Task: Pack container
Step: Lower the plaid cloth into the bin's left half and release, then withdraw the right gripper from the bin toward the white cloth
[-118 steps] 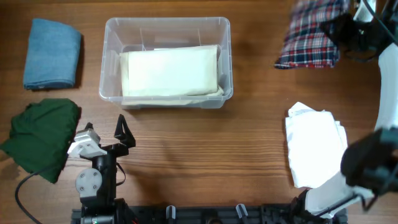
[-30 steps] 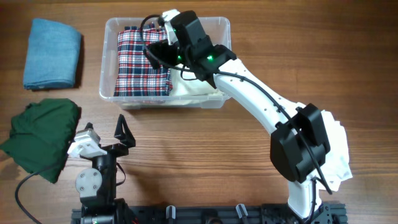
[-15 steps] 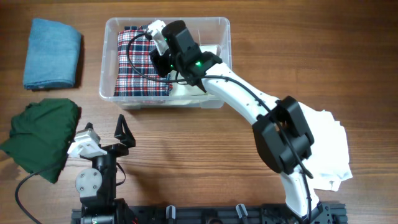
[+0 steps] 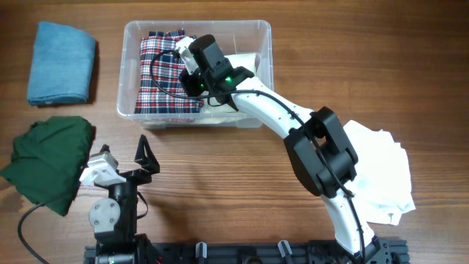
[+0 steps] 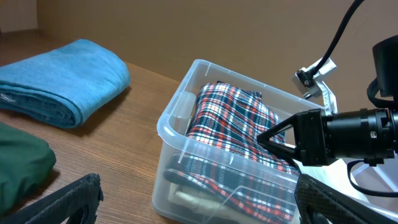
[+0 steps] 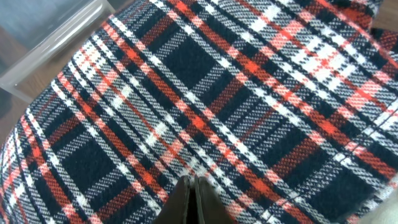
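Note:
The clear container stands at the back middle of the table. In it lies a cream folded cloth, with a red, white and navy plaid cloth over its left half. My right gripper reaches into the bin, shut, its tips pressed against the plaid cloth with nothing between them. My left gripper rests open near the front left edge, apart from the bin. From its wrist, the container and plaid cloth show ahead between the open fingers.
A folded blue towel lies at the back left, with a crumpled green cloth in front of it, close to my left gripper. A white cloth lies at the right, partly under the right arm.
The right gripper moved far to the left, toward the front and down with the plaid cloth, which now lies in the bin. The left arm has not moved.

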You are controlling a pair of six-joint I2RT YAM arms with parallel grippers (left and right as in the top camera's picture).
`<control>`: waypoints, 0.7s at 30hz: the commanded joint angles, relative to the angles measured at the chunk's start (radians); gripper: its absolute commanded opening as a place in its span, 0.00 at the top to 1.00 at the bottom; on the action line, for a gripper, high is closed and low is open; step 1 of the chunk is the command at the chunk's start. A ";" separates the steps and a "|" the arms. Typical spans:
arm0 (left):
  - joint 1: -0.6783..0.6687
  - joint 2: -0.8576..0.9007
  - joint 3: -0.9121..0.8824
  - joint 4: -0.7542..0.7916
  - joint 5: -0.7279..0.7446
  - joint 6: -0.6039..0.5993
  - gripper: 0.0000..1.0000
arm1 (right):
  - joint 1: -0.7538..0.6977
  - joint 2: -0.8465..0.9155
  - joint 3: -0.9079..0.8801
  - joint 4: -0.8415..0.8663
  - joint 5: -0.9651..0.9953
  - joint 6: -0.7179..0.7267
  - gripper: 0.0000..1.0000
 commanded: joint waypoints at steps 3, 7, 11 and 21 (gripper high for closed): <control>-0.004 -0.005 -0.006 0.003 -0.010 0.016 0.00 | -0.014 -0.137 0.142 -0.155 -0.002 0.020 0.96; -0.004 -0.005 -0.006 0.003 -0.010 0.016 0.00 | -0.060 -0.330 0.188 -0.362 0.003 0.130 0.26; -0.004 -0.005 -0.006 0.003 -0.010 0.016 0.00 | -0.167 -0.529 0.188 -0.575 0.003 0.223 0.01; -0.004 -0.005 -0.006 0.003 -0.010 0.016 0.00 | -0.568 -0.764 0.188 -1.077 0.000 0.301 0.00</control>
